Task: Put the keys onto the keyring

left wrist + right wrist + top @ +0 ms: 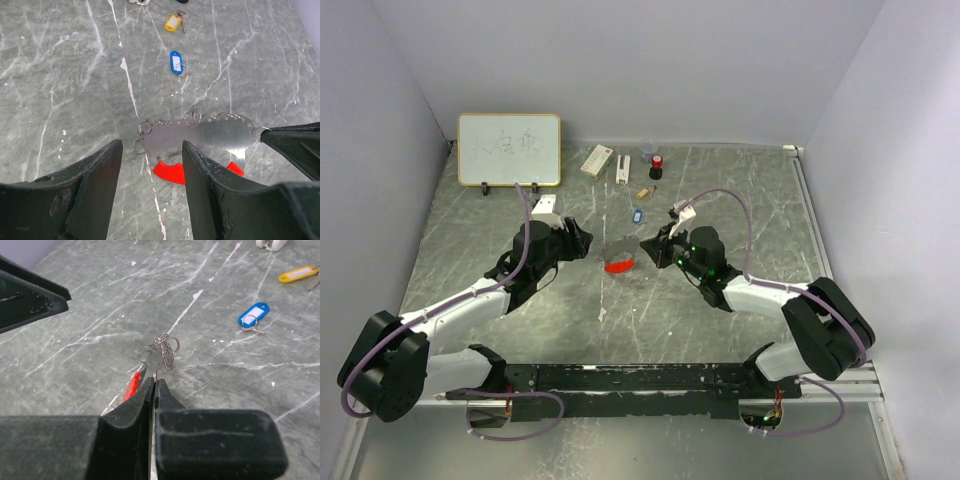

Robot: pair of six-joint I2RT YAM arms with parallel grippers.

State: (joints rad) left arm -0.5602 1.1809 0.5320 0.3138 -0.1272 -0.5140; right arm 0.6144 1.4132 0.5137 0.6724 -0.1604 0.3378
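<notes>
Seen from above, the right claw (pixel 655 247) is pinched shut on the 3 o'clock end of the keyring (pixel 620 255), a silver plate running 9-to-3, while the left claw (pixel 582 240) gapes wide at its 9 o'clock end and the blue key (pixel 637 214) lies loose at 12 o'clock, nearer the right claw.

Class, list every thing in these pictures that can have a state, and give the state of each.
left gripper: open, holding nothing.
right gripper: shut on one end of the keyring.
keyring: held at one end, rings empty.
blue key: loose on the table, not on a ring.
yellow key: loose on the table, not on a ring.
whiteboard: standing, written on.
</notes>
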